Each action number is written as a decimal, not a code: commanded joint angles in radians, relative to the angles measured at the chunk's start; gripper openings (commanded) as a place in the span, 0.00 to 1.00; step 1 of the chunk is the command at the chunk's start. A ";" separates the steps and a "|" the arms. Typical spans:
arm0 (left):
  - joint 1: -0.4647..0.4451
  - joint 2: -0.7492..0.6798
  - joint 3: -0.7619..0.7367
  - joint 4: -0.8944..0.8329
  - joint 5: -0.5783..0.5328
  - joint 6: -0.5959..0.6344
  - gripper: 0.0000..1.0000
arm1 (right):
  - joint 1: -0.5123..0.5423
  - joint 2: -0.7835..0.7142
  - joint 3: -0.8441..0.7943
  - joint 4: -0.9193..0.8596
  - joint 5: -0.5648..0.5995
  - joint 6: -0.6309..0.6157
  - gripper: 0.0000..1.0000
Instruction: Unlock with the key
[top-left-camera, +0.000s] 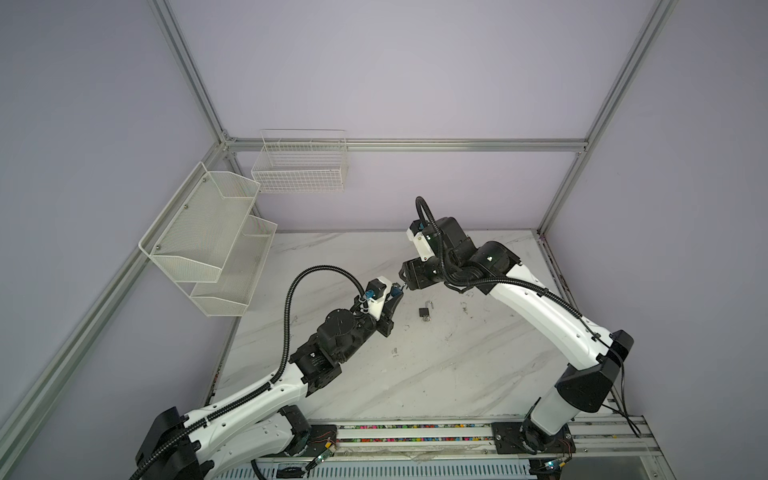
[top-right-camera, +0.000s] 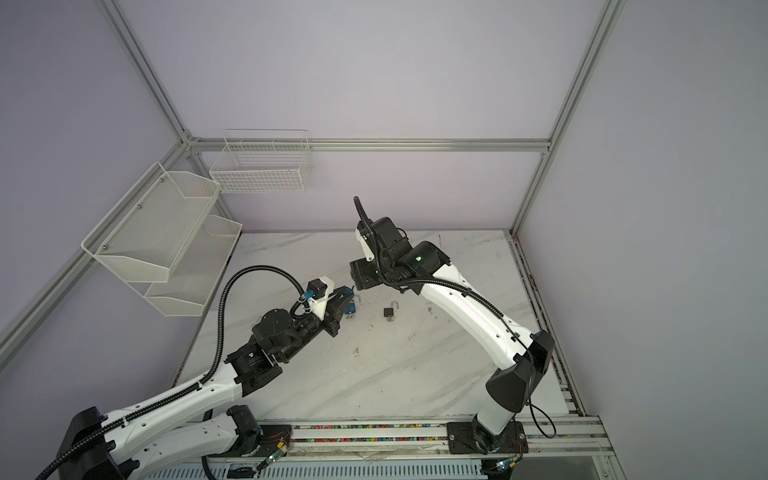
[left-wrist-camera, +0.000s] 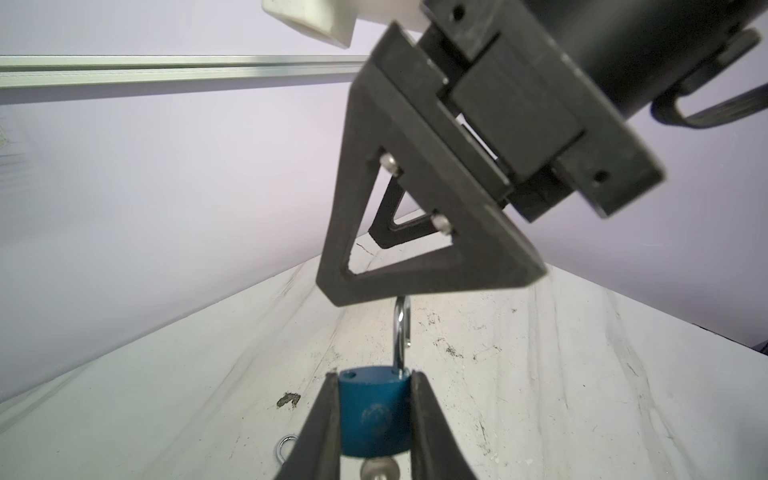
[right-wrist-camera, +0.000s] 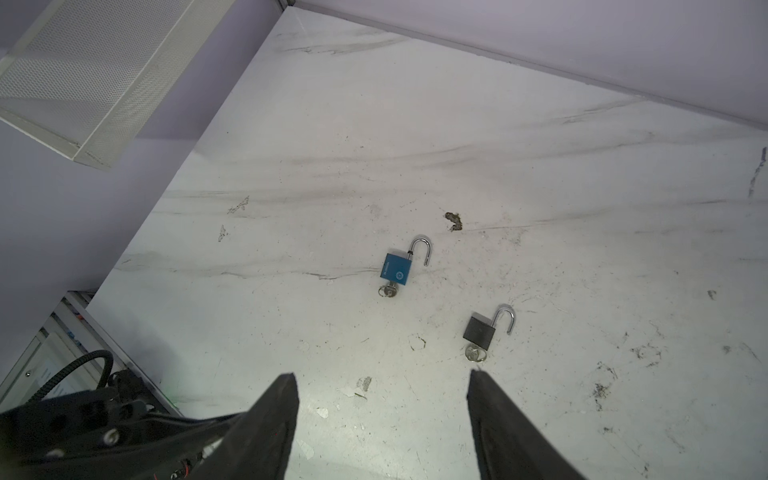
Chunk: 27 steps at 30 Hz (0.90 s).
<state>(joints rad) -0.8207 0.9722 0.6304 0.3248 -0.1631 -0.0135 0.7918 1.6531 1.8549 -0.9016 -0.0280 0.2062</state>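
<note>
The padlock (left-wrist-camera: 372, 415) sits between the left fingers (left-wrist-camera: 322, 428), touching both, its key (left-wrist-camera: 378, 471) at the wrist end and its shackle (left-wrist-camera: 401, 332) pointing out beyond them, with the right fingers (left-wrist-camera: 415, 278) close at the shackle's far end. Two other padlocks (top-left-camera: 424, 312), one blue and one dark, lie on the counter (top-left-camera: 457, 374), the dark one right of the left fingers and nearer the arm bases than the right fingers; the mesh shelf (top-left-camera: 199, 237) and wire basket (top-left-camera: 299, 166) hang on walls well left of and behind all three.

Both top views looked down from high in front on the whole worktop (top-left-camera: 436, 374). Left wrist camera sat close behind the left pincer (left-wrist-camera: 375, 378), facing a wall (left-wrist-camera: 166, 166). Right wrist camera looked down from higher. Only the left wrist view caught the held blue padlock (right-wrist-camera: 396, 270).
</note>
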 joint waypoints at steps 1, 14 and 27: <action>-0.003 -0.018 -0.035 0.083 0.008 0.020 0.00 | -0.015 -0.024 0.021 -0.057 -0.028 -0.028 0.68; -0.003 -0.020 -0.038 0.104 -0.002 0.014 0.00 | -0.027 -0.085 -0.039 -0.044 -0.091 -0.054 0.68; -0.002 -0.030 -0.038 0.114 0.030 0.023 0.00 | -0.028 -0.131 -0.033 -0.051 -0.072 -0.086 0.68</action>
<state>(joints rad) -0.8207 0.9672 0.6300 0.3805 -0.1589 -0.0132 0.7628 1.5604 1.8023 -0.9283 -0.1444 0.1448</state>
